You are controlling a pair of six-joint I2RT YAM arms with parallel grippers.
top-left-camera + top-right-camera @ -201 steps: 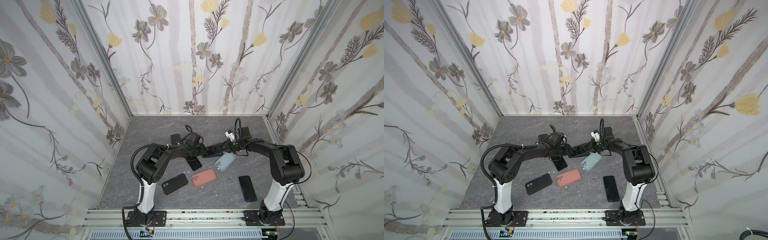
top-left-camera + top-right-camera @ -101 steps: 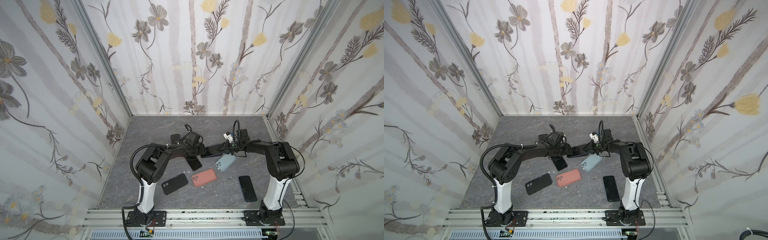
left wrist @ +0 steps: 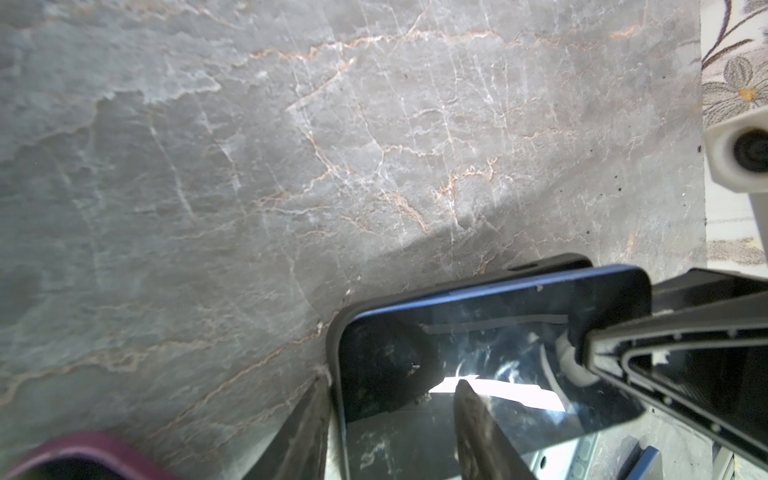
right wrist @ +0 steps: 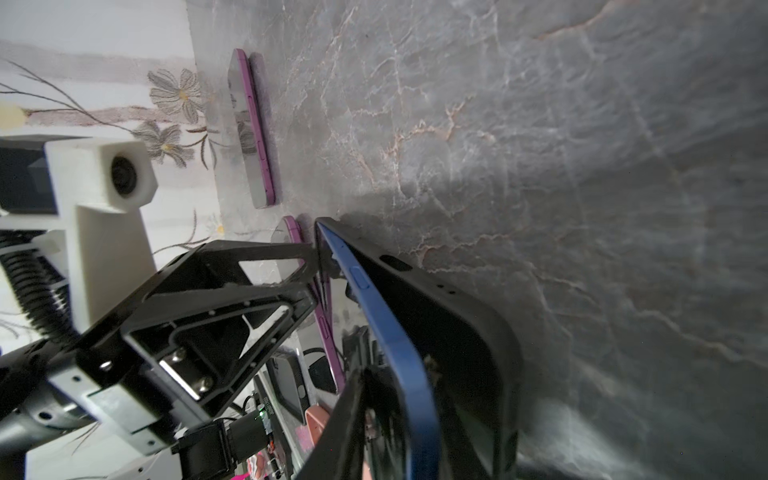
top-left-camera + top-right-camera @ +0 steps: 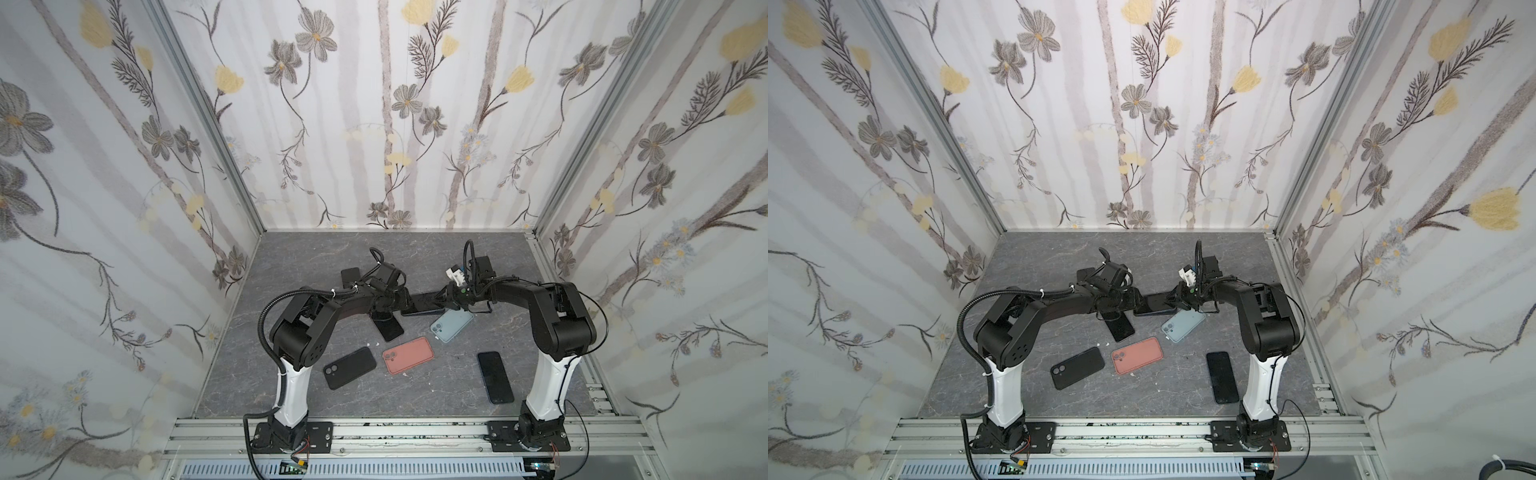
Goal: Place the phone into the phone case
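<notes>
Blue phone [image 4: 390, 332] partly in phone case [image 4: 457, 316], left gripper [image 4: 311, 276] part open at one end, right gripper [image 5: 445, 298] opposite, grip unclear.

Found phone [image 3: 457, 332] partly in phone case [image 4: 457, 316] at middle of worktop [image 5: 316, 257]; before them left case [image 5: 350, 367], middle case [image 5: 408, 355], right case [image 5: 451, 325]; spare phone [image 5: 494, 377] near front right corner.

Both top views: bright, even, sharp; posts [image 5: 210, 124] bow at 10 and 2 o'clock, soft shadows under the arms [image 5: 316, 328]. Left wrist view: white glare on the phone [image 3: 478, 365] screen. Right wrist view: table [image 4: 623, 291] half in shadow, nearest parts blurred.
</notes>
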